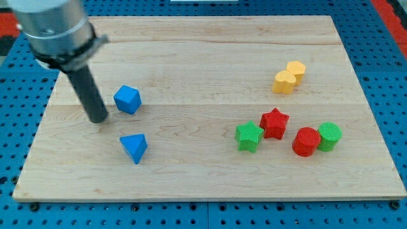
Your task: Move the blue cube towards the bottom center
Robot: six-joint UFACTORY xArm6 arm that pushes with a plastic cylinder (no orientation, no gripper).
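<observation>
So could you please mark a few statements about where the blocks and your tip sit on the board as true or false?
1. My tip is just to the view's left of the blue cube. True.
2. The blue triangular block lies above the cube. False: it lies below it.
3. The red star sits beside the green star. True.
4. The yellow block is at the view's bottom left. False: it is at the upper right.

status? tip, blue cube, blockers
My tip just left of the blue cube, narrow gap. Cube sits upper left, far from bottom center. Blue triangular block lies below it, near the push path.
</observation>
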